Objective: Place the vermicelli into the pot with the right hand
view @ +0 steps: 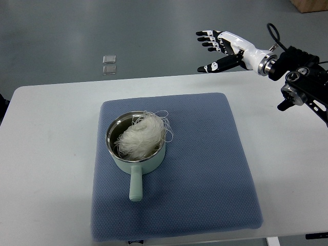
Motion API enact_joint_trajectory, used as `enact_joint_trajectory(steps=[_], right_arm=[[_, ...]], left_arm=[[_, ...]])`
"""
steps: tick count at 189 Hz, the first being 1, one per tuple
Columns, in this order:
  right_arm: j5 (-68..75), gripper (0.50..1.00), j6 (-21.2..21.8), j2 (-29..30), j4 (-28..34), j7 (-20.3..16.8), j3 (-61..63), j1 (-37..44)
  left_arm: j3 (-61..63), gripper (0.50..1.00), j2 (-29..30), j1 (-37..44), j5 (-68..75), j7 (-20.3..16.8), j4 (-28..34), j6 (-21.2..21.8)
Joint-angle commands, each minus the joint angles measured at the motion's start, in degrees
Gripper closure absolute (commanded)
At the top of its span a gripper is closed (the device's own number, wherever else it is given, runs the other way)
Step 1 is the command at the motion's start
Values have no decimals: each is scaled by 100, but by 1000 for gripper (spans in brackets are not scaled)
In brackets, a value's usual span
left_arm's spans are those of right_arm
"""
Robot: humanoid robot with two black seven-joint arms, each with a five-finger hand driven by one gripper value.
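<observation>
A bundle of white vermicelli lies inside the pale green pot, some strands hanging over its far rim. The pot stands on the left half of a blue mat, its handle pointing toward the near edge. My right hand is raised above the table's far right edge, well away from the pot, fingers spread and holding nothing. Its arm comes in from the right edge.
The mat lies on a white table. Two small clear squares lie on the grey floor beyond the table's far edge. A brown box corner shows at the top right.
</observation>
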Motion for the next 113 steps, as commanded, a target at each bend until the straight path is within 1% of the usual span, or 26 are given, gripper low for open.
enact_joint_trajectory(steps=[1,37,65,70,75,113], right_arm=[[751,601,-337,99,-136,-63,260,-395],[1840,599,-820,327,-154,-19,278,-773],[1999,599,-1207,529,-154,8,304,-870],[1999,597,-1225,529,-154,8,304,-870],[1999,579,-1225,529,-154,8,304,-870],[1999,579,-1233,521,-207,8,304,-844]], left_arm=[[0,500,0,0,0,4,7,-9],[8,500,0,0,0,13,15,-9],[17,500,0,0,0,13,15,-9],[17,500,0,0,0,13,15,-9],[17,500,0,0,0,13,15,-9],[26,500,0,0,0,13,15,-9]])
